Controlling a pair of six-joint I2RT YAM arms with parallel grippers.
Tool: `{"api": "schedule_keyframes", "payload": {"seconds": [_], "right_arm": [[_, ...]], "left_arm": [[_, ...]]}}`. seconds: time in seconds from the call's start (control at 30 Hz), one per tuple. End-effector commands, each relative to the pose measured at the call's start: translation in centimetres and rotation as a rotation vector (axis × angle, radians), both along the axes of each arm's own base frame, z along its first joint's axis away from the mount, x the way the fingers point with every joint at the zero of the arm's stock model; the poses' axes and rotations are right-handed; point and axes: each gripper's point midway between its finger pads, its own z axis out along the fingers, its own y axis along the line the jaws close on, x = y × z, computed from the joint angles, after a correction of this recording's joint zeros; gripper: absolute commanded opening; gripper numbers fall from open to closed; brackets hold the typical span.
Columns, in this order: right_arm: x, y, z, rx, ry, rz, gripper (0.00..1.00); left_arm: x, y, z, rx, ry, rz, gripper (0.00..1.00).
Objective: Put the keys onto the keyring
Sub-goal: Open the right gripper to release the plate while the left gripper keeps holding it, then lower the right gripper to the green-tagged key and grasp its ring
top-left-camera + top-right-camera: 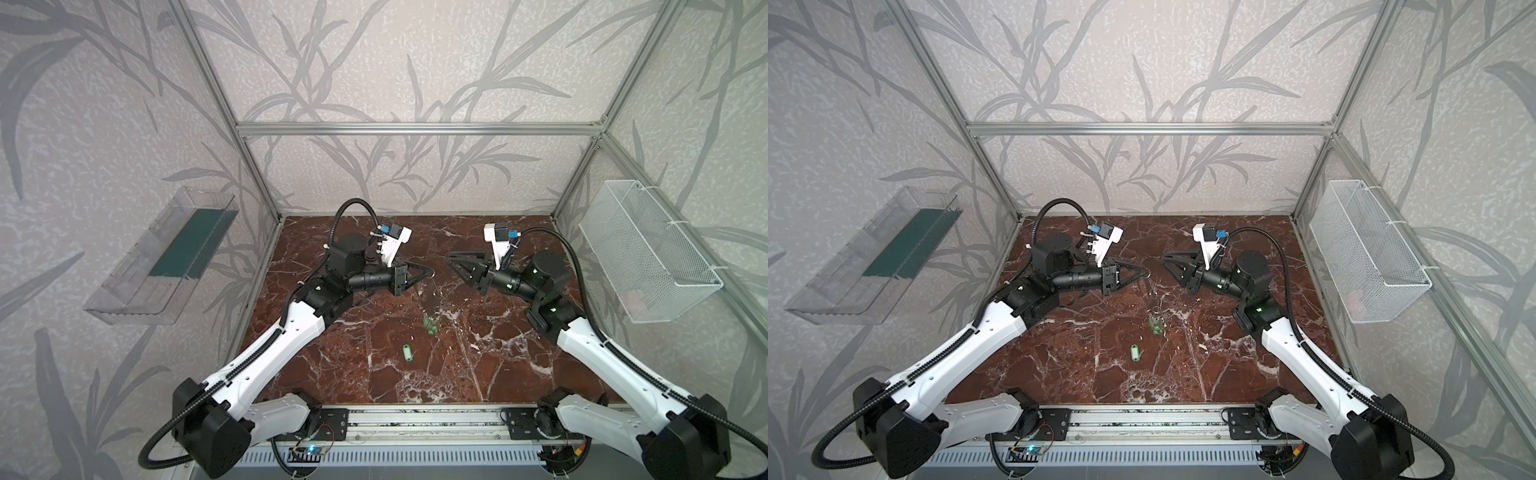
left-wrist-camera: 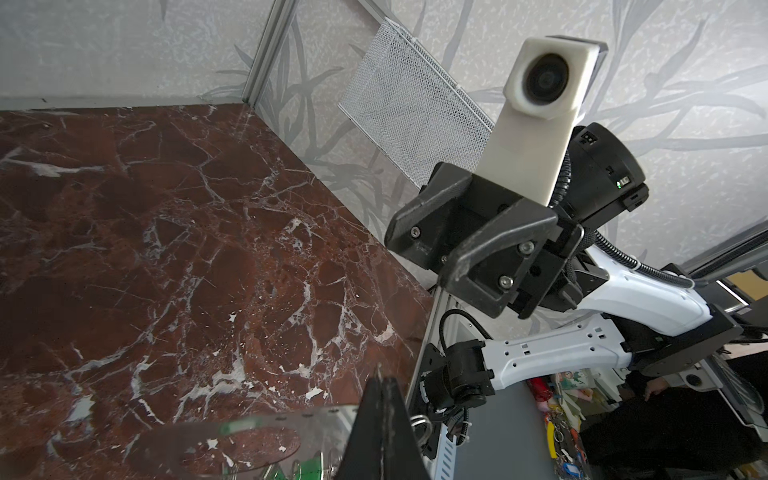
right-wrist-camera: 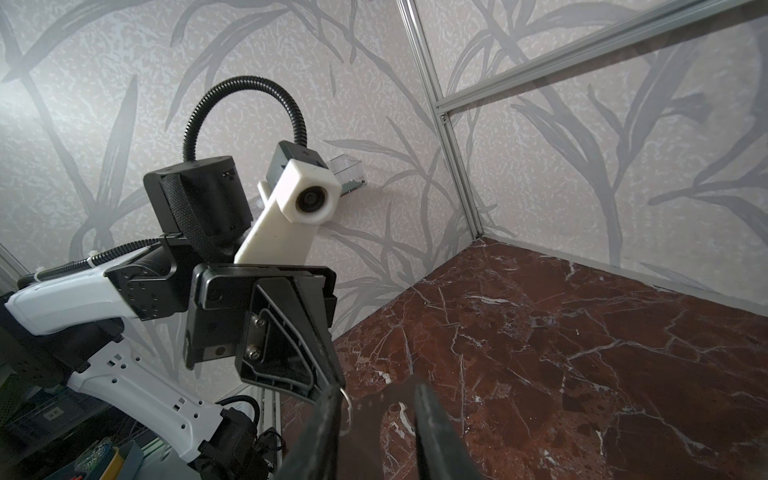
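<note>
Clear plastic shelf (image 1: pixel 162 266) sits on the wall, well left of L claw. L claw (image 1: pixel 430 272) has tips pressed together, pinching the rim of the keyring (image 2: pixel 324 426), a flat oval plate w/ big oval hole. The plate sticks out from L claw over the marble table (image 1: pixel 374 374). A small metal ring (image 3: pixel 347 400) shows right at L claw's tip. A bunch of green-tagged keys (image 1: pixel 430 325) sits at the plate's far end, near L claw on its front side. It's too blurred to tell if they're threaded thru the rim holes. 1 more key (image 1: pixel 406 352), green tag w/ white label, lies flat on the table. It's further front of L claw, apart from the bunch. R claw (image 1: pixel 452 261) faces L claw from just right of it, not touching. Its jaws are a narrow gap apart w/ nothing btwn them. Wire mesh basket (image 1: pixel 648 253) hangs on the wall, well right of L claw.
</note>
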Motion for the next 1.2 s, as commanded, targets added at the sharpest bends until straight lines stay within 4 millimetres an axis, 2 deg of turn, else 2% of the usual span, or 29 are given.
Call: {"api": "schedule_keyframes", "payload": {"seconds": [0.0,0.23,0.37,0.63,0.9,1.03,1.17], "right_arm": [[-0.1,-0.2,-0.4,-0.016,-0.008,-0.009,0.33],[0.5,-0.5,-2.6,-0.059,0.039,-0.053,0.34],[1.0,-0.7,-5.1,-0.114,0.105,-0.085,0.35],[-0.1,0.4,-11.3,-0.253,0.222,-0.091,0.38],[-2.3,3.0,-18.1,-0.412,0.345,-0.054,0.41],[-2.9,3.6,-22.1,-0.541,0.449,-0.093,0.41],[-4.6,5.4,-24.9,-0.613,0.513,-0.044,0.41]], "left_arm": [[0.2,1.3,2.6,0.031,-0.130,0.077,0.00],[1.8,4.0,2.0,0.165,-0.199,0.258,0.00],[2.3,5.4,1.6,0.238,-0.219,0.337,0.00],[1.9,7.5,0.9,0.372,-0.249,0.409,0.00],[0.8,9.4,0.7,0.417,-0.266,0.453,0.00],[0.6,11.1,0.8,0.438,-0.279,0.522,0.00],[0.2,12.5,0.5,0.467,-0.270,0.572,0.00]]}}
